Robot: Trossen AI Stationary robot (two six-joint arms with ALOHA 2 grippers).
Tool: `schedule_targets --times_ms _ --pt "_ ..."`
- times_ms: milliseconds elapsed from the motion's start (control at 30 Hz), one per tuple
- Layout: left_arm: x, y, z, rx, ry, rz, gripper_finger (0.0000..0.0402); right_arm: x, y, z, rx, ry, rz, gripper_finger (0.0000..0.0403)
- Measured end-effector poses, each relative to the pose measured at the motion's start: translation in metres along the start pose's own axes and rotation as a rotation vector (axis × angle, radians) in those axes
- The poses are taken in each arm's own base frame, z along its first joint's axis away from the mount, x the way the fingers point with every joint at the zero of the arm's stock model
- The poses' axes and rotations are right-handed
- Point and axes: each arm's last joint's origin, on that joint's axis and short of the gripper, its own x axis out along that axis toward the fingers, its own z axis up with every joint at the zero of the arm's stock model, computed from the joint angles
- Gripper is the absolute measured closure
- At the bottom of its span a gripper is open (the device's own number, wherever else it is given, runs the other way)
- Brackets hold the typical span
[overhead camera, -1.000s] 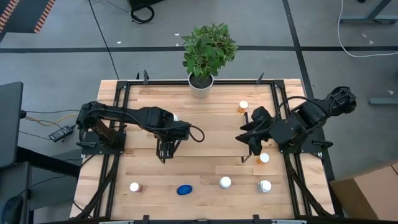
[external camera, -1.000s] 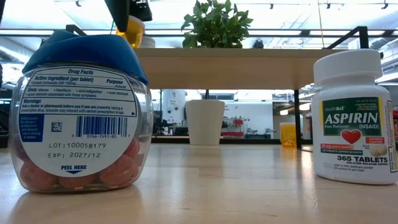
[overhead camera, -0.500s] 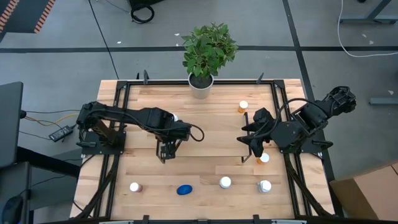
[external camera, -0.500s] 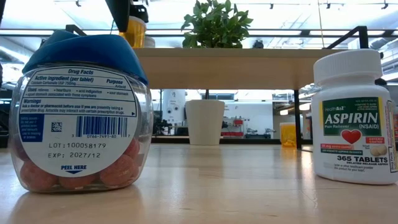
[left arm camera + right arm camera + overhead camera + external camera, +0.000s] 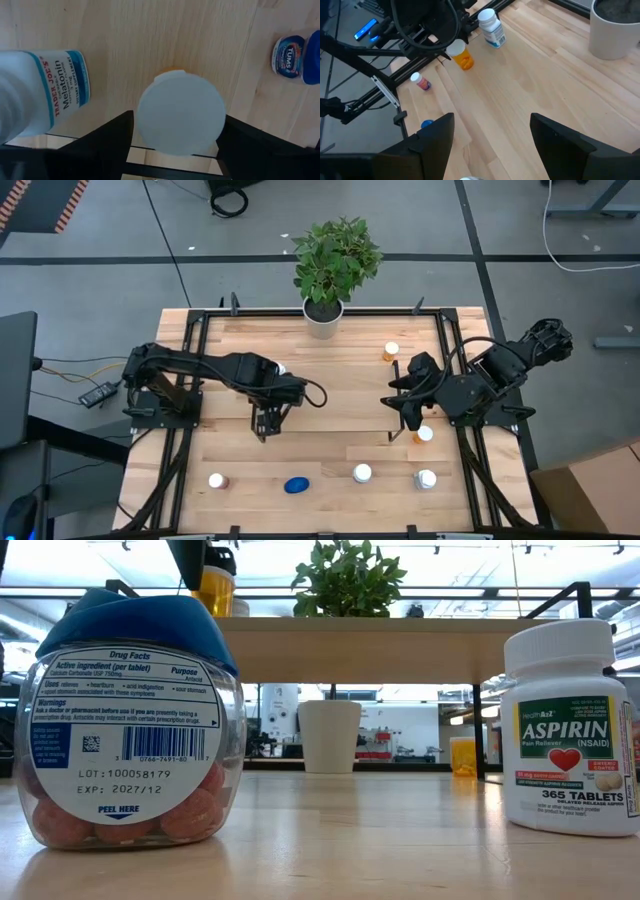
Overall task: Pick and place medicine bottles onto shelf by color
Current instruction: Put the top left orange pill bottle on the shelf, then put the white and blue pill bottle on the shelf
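Counter: wooden counter [image 5: 330, 395] is carrying the shelf [image 5: 380, 635] near its middle.
Left gripper [image 5: 266, 423]: jaws are parting around the orange bottle [image 5: 460, 55], now standing on the shelf's left end.
Right gripper [image 5: 408, 416]: is waiting open, right side.
Advice: lift straight up, avoiding the melatonin bottle [image 5: 42, 90].

Blue-capped bottle [image 5: 130, 720] and aspirin bottle [image 5: 567, 725] up close
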Motion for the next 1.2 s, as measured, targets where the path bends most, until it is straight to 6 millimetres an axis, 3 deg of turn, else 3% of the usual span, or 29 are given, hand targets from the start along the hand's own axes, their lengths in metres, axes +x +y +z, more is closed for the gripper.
schedule_targets --times_ms 300,767,1067,1200 --pt "-0.022 0.004 -0.01 -0.028 -0.04 -0.001 0.0124 0.0 0.0 0.0 -0.001 -0.006 -0.007 0.0134" --pt "-0.093 0.007 -0.009 -0.095 -0.265 -0.077 0.0124 0.0 -0.001 0.0 0.005 -0.012 -0.019 0.0134" --pt "-0.13 0.013 -0.009 -0.229 -0.466 -0.054 0.0134 0.003 0.0 -0.002 0.056 -0.008 -0.032 0.0134" --pt "-0.14 0.014 -0.004 -0.281 -0.576 -0.052 0.0146 0.013 0.002 0.012 0.062 -0.075 -0.011 0.0134"
